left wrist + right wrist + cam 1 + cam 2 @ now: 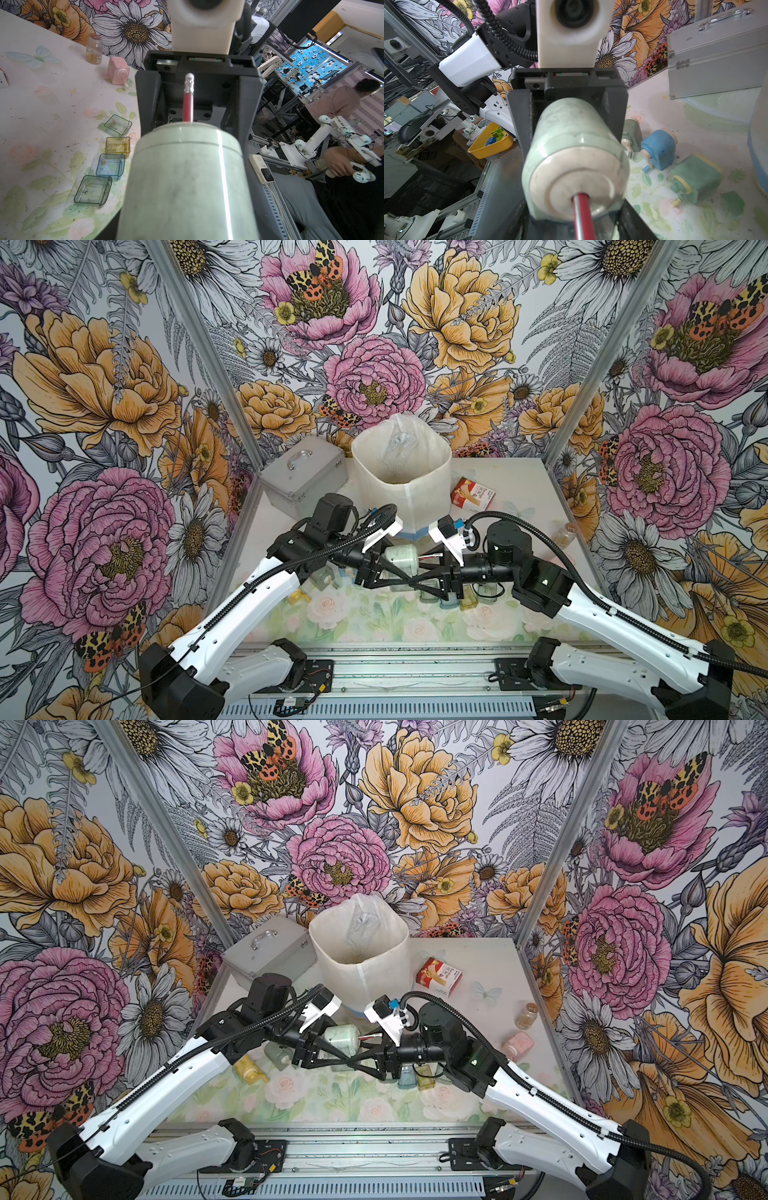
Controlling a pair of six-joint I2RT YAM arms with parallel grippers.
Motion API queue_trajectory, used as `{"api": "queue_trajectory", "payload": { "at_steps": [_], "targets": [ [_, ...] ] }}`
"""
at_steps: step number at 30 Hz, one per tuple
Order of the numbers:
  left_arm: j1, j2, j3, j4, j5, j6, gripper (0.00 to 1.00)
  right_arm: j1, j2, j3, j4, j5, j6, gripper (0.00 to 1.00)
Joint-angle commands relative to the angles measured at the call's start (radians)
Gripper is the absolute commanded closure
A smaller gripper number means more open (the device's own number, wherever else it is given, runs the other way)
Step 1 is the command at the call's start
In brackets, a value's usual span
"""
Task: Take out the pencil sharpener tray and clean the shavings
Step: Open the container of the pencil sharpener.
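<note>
1. Left wrist view had the pale green pencil sharpener (182,176) filling most of the shot. It was lifted clear of the table (52,116), with a red pencil (188,104) poking out of its far end.
2. Over on the right wrist view, the left gripper (574,135) was clamped across the sharpener's body, one jaw on each side. It looked like a bracing hold, giving the other arm something firm to pull against.
3. Facing it head-on, the right gripper (197,118) had its jaws either side of the pencil end, and the pencil ran down the gap between them. Honestly couldn't tell if they were pinching anything or just bracketing it.
4. As for the tray, it couldn't be picked out from the body, so it probably wasn't out yet.
5. In both top views the whole pair hung just in front of the lined bin (428,489), which made sense as the dump spot.
6. Four loose tinted trays (112,171) sat in a row on the table, with a few shavings (88,184) in them. A blue sharpener (658,149) and others lay nearby.
</note>
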Motion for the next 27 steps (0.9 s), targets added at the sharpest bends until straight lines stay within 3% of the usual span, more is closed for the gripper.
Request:
{"api": "queue_trajectory", "payload": {
  "at_steps": [1, 13, 20, 27],
  "targets": [
    [0.027, -0.038, 0.044, 0.038, 0.057, 0.016, 1.00, 0.006, -0.040, 0.020, -0.038, -0.063, 0.000, 0.43],
    [0.027, -0.036, 0.043, 0.037, 0.059, 0.015, 1.00, -0.001, -0.056, 0.057, -0.123, -0.109, -0.035, 0.34],
    [0.027, -0.033, 0.043, 0.038, 0.064, 0.014, 1.00, 0.000, -0.029, 0.076, -0.123, -0.090, -0.035, 0.24],
    [0.025, -0.025, 0.044, 0.038, 0.065, 0.010, 1.00, 0.002, -0.008, 0.096, -0.122, -0.075, -0.045, 0.23]
  ]
}}
